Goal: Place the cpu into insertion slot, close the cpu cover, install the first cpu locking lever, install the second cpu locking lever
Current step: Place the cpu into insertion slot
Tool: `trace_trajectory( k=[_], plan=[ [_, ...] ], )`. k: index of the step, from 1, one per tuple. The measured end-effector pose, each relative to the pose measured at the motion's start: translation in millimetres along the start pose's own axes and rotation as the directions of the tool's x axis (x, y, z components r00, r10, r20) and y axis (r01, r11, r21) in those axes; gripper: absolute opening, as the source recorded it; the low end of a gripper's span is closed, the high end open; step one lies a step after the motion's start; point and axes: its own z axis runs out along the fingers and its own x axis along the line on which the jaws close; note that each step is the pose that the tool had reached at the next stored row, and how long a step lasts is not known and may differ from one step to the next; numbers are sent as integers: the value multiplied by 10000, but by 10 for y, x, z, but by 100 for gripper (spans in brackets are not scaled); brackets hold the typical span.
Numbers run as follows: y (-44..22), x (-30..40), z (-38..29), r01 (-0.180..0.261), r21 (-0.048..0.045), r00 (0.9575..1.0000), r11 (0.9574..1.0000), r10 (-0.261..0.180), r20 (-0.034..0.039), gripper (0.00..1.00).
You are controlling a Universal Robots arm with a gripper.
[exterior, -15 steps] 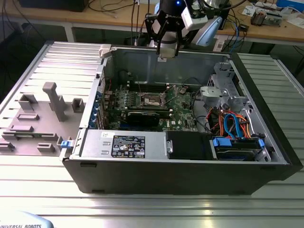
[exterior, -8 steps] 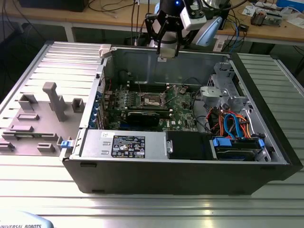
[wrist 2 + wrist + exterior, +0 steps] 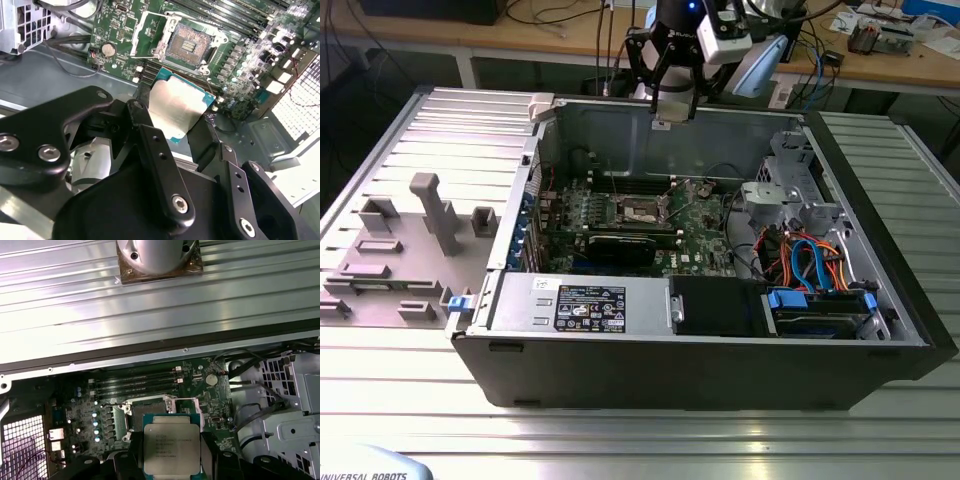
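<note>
The gripper clamps the cpu between its fingers, over the open computer case. The insertion slot lies uncovered.

Print on white label, cpu: unreadable.

cpu edges partly hidden by pincer, arm cut off — top edge

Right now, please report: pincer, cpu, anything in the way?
Pincer shut on the cpu, over the computer case. Insertion slot empty, cpu cover open. Nothing seen blocking the slot.
</note>
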Motion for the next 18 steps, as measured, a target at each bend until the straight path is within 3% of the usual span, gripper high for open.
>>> trace_trajectory(
  k=[6, 15, 18],
  plan=[
    [0, 0, 2, -315, -7, 9995, 9995, 315, 28, 54],
    [0, 0, 2, -416, -9, 9991, 9991, 416, 37, 54],
    [0, 0, 2, -788, -18, 9969, 9969, 788, 70, 54]
  ],
)
